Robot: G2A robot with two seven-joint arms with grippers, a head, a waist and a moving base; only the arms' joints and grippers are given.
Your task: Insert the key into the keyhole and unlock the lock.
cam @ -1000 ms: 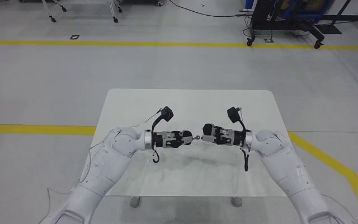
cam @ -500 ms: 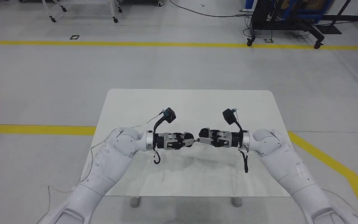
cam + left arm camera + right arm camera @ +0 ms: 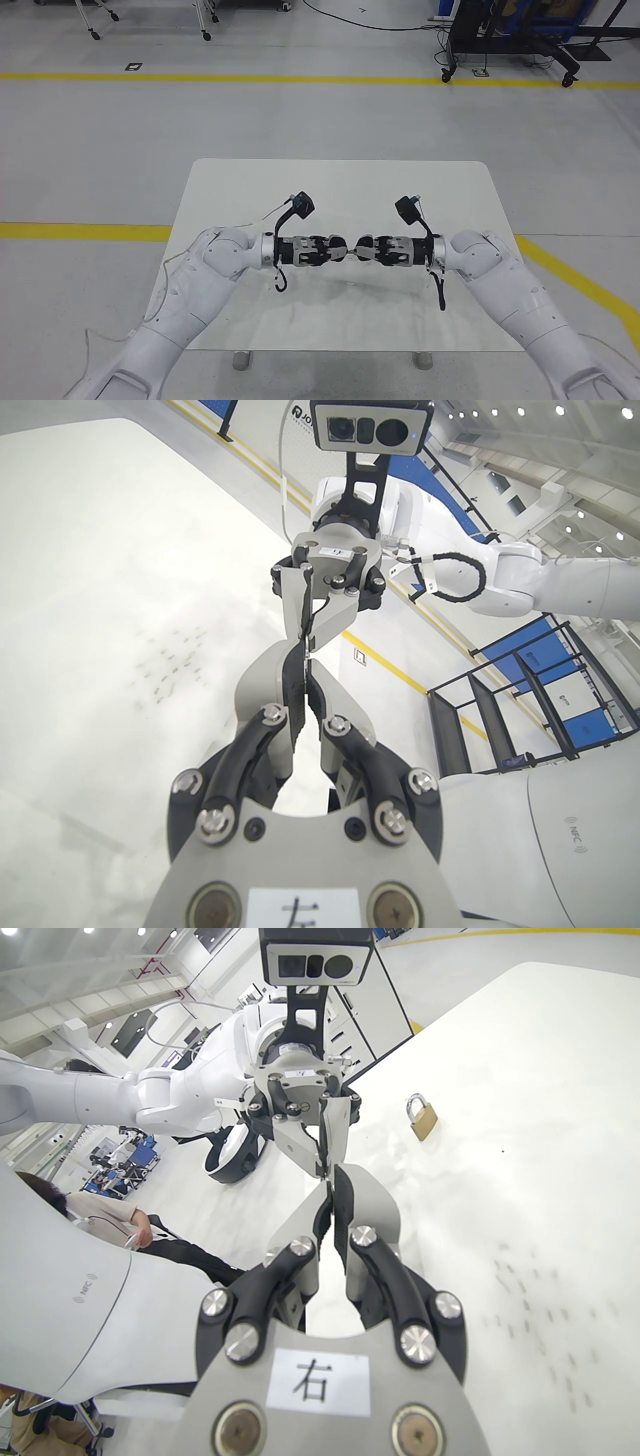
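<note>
Top view first: where do the arms sit?

Both reach in from the lower corners and meet just below the centre of the frame, over the middle of the white table (image 3: 420, 185). The left end effector (image 3: 345, 249) and the right end effector (image 3: 358, 247) point at each other, tip to tip.

Are the fingers apart or together?

Together on both. In the left wrist view the left arm's two fingers are pressed onto a thin sliver at mid-frame. The right arm's fingers pinch the same sliver from the far side.

And that sliver is the key?

It seems to be the key (image 3: 326, 1174), though it is seen edge-on and is too thin to make out any shape. It is held in the air, clear of the table's surface.

Where is the lock?

In the right wrist view it is right of centre in the upper half of the frame. It is a brass lock (image 3: 423, 1120) with a silver shackle, on the table, well apart from both end effectors and touched by neither
</note>
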